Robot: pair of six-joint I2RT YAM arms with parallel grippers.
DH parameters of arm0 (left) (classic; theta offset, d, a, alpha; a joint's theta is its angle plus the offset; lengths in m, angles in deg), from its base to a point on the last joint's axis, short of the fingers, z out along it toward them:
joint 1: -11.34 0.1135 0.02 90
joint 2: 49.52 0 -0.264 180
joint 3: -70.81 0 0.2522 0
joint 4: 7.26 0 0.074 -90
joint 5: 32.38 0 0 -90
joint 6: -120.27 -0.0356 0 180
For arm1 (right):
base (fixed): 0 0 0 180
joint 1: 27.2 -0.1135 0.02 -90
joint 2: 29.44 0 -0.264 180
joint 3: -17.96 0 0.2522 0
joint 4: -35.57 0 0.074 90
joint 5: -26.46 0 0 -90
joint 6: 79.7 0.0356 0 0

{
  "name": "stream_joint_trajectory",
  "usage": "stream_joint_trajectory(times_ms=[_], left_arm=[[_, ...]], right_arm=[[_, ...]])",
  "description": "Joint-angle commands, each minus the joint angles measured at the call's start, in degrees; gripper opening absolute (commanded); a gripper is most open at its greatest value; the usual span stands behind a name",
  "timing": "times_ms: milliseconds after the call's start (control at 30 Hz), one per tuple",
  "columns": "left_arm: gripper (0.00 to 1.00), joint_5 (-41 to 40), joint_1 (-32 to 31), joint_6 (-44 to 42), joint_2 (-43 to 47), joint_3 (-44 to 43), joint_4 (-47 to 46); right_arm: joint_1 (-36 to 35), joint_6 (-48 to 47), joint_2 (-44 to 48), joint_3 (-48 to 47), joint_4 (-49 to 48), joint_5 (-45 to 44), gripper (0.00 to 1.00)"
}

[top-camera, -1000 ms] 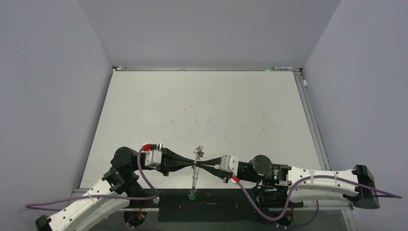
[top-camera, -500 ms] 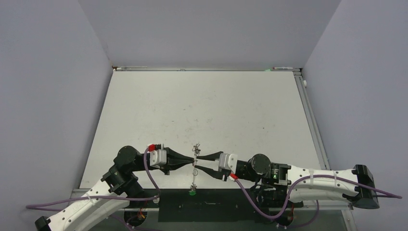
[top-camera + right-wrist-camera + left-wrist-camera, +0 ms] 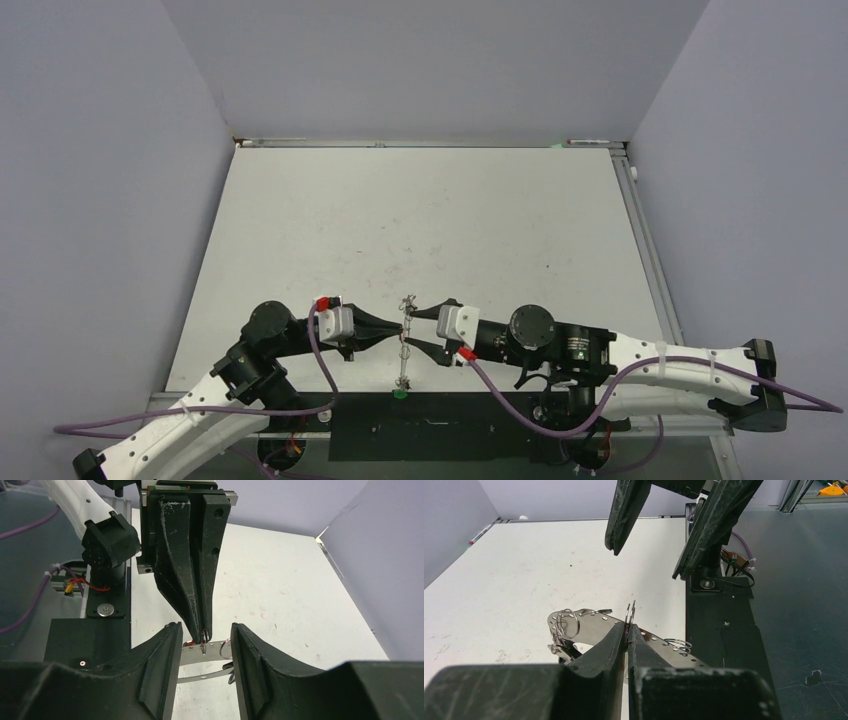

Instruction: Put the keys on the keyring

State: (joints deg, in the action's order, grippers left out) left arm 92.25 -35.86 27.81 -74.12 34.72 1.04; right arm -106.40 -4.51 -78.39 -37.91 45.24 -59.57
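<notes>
White table (image 3: 420, 215), lavender walls (image 3: 430, 65)

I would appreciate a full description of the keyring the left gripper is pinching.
The keyring looks like a curved, flat silvery metal strip with small holes, carrying several small split rings. The shut left gripper pinches one upright ring at its tips; the open right gripper has its fingers either side of that pinch.

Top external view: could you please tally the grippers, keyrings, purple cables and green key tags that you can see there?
grippers: 2, the left gripper and the right gripper
keyring: 1
purple cables: 2
green tag: 1
total: 6
</notes>
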Motion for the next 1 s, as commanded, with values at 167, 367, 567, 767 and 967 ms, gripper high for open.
stream_joint_trajectory(times_ms=[167,367,567,767,967], left_arm=[[0.00,-1.8,-0.1,-0.9,-0.1,-3.6,-1.3],[0.00,-1.8,-0.1,-1.1,-0.3,-3.7,-0.9],[0.00,-1.9,-0.5,-1.3,-0.6,-3.8,-0.4],[0.00,-2.0,-0.9,-1.6,-0.8,-3.8,0.0],[0.00,-1.9,-1.2,-1.7,-0.9,-3.9,0.3]], right_arm=[[0.1,-1.7,-6.6,-8.9,11.7,-2.6,0.42],[0.2,-2.4,-8.1,-11.1,14.1,-2.8,0.60],[0.4,-3.7,-8.8,-11.9,15.1,-3.2,0.51],[0.4,-5.0,-9.3,-12.7,16.1,-2.5,0.41],[0.5,-5.8,-10.6,-13.6,17.0,-2.3,0.36]])
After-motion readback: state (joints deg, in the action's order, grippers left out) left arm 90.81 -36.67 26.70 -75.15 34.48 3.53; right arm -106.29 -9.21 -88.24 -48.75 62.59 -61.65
